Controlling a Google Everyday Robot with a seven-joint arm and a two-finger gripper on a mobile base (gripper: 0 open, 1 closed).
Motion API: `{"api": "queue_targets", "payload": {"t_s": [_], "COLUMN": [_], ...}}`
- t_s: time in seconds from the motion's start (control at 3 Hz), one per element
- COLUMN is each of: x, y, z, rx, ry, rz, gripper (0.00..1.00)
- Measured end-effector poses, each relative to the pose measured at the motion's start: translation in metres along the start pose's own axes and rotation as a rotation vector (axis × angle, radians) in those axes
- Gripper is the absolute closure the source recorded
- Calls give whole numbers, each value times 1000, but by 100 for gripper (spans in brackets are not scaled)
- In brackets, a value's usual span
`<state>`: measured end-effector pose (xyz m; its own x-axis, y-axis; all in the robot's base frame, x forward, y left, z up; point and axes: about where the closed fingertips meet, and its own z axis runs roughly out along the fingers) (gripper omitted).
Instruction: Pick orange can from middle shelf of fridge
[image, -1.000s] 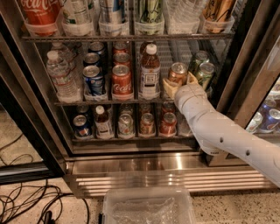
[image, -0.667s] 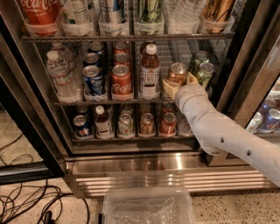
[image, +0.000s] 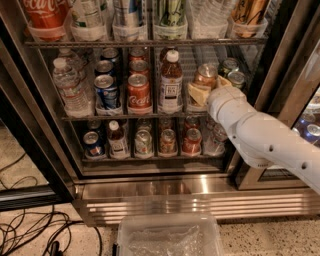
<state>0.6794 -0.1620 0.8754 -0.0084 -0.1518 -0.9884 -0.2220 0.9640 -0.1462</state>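
The orange can (image: 206, 74) is held in my gripper just above the right part of the middle shelf (image: 150, 116) of the fridge (image: 150, 192), whose glass door is open. It has a coppery body and a silver top. My gripper (image: 209, 88) reaches into the shelf on a white arm (image: 265, 137) that comes from the lower right. It is right at the can, in front of its lower half, which it hides. The can's base is a little higher than those of the other cans on the rack.
On the same shelf stand a brown bottle (image: 171, 82), a red Coca-Cola can (image: 138, 92), a blue can (image: 106, 92) and a water bottle (image: 70, 90) to the left, and green cans (image: 232, 70) close behind on the right. A clear plastic bin (image: 170, 240) and cables (image: 30, 235) lie on the floor.
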Motion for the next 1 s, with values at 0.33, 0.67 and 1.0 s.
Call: {"api": "queue_targets", "payload": {"t_s": [0.33,0.67,1.0], "x": [-27,-37,-25], "y": [-4,-10,3], "z": [-12,-31,-58], "rx": [-48,-83,-168], "ry": [-10,16,116], "rz": [17,21,19], "gripper": [100,100,100]}}
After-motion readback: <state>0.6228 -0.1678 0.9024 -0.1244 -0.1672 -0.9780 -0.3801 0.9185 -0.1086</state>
